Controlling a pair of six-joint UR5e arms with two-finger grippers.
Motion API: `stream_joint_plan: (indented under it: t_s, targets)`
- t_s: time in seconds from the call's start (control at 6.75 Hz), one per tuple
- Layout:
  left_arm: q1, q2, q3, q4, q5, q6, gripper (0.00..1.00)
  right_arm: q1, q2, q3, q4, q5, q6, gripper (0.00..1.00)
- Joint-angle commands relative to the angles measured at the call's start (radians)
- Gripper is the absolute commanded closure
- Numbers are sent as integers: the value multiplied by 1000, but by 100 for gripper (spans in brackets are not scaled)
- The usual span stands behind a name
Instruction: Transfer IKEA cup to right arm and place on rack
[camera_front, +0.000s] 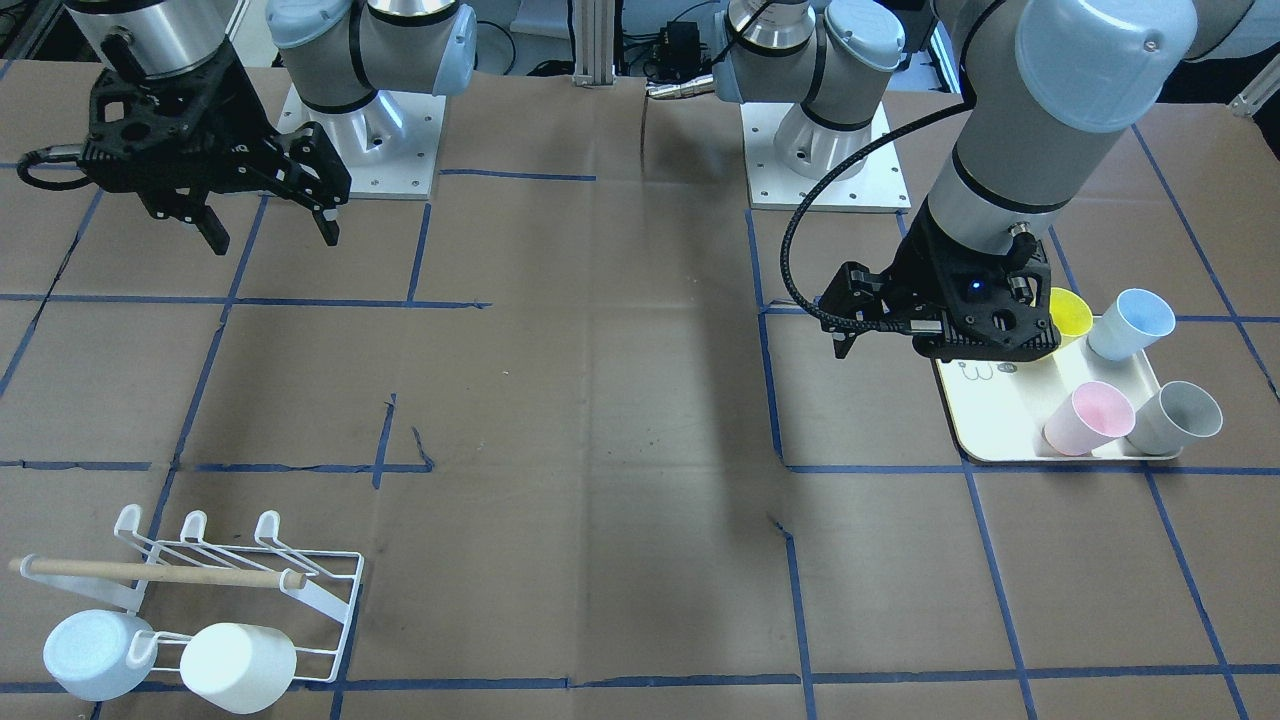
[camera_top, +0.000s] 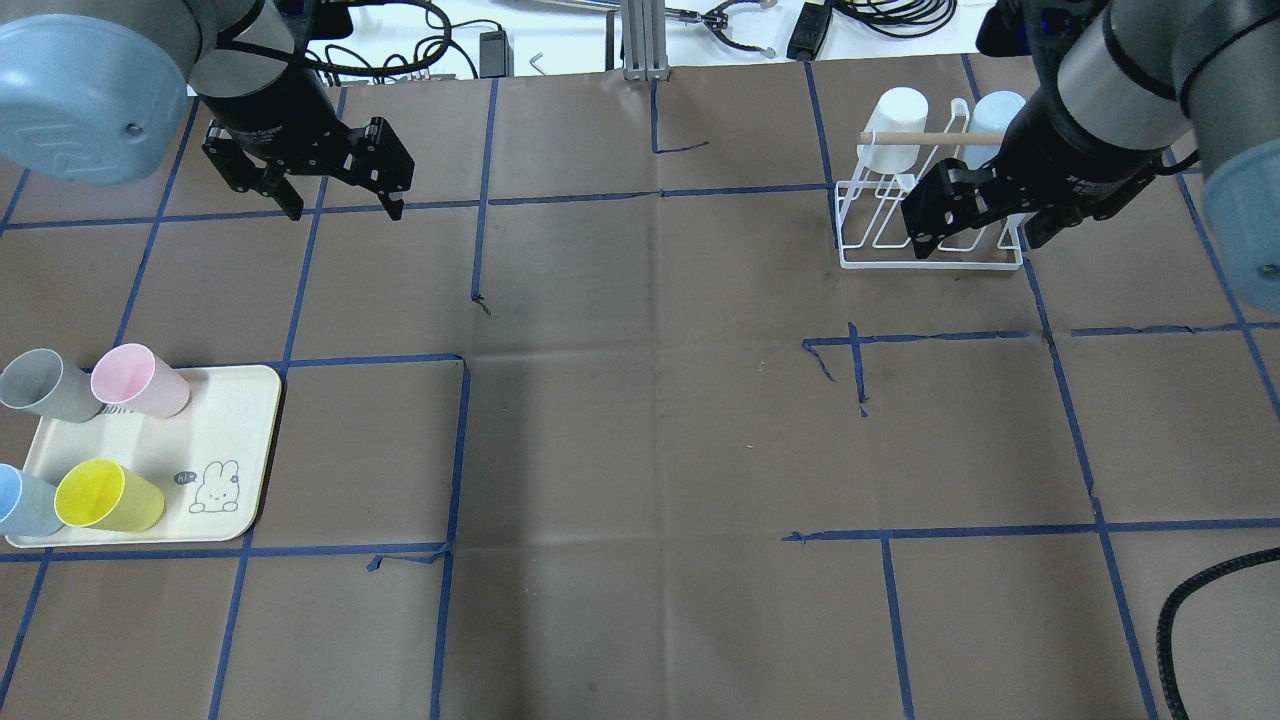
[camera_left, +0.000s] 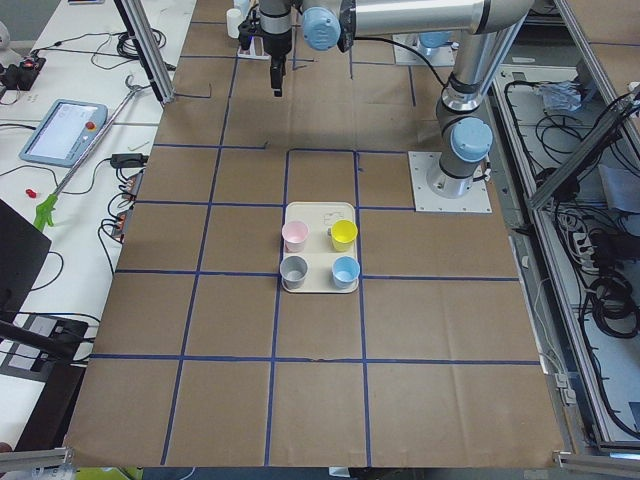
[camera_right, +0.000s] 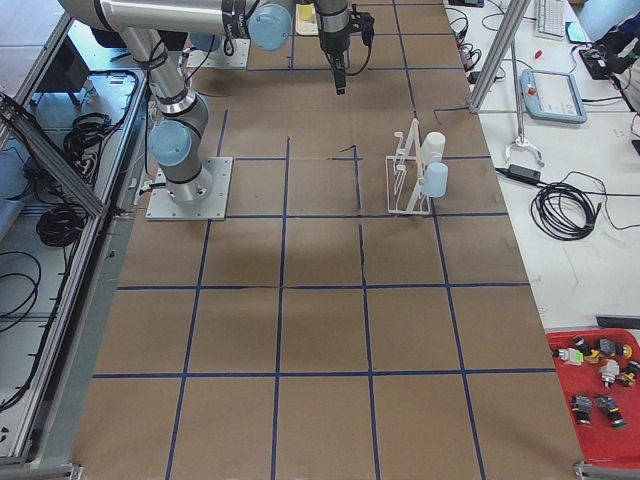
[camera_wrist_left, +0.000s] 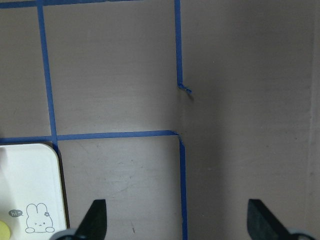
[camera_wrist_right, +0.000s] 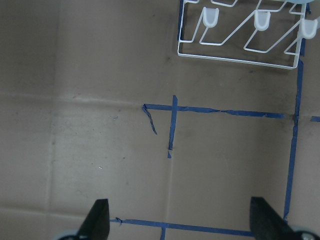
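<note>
- Table (camera_top: 640, 440) under brown paper with blue tape lines.
- Left gripper (camera_top: 346, 208) hangs over the table beyond the cream tray (camera_top: 235, 420), fingers wide apart, empty.
- Right gripper (camera_front: 272, 238) hangs high, also wide and empty, apart from the white rack (camera_top: 930, 266).
- Tray carries grey cup (camera_top: 45, 385), pink cup (camera_top: 140, 380), blue cup (camera_top: 20, 500), yellow cup (camera_top: 105, 495).
- Rack holds white cup (camera_top: 895, 125) and pale blue cup (camera_top: 995, 110).

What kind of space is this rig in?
Looks like a robotics lab, probably a data-collection cell. The left arm and right arm are bolted to a table marked with a blue tape grid. A teach pendant and loose cables sit on side benches.
</note>
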Motion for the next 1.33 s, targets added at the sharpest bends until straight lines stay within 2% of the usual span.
stream_joint_plan:
  t_s: [0.0,1.19]
  targets:
    - [0,-7,5,-4,1,0,0,99,30,-1,-1,-93,198,0]
    - [-2,2,5,-18,-2,-2,0,107,-10,-16,3,-59,208,0]
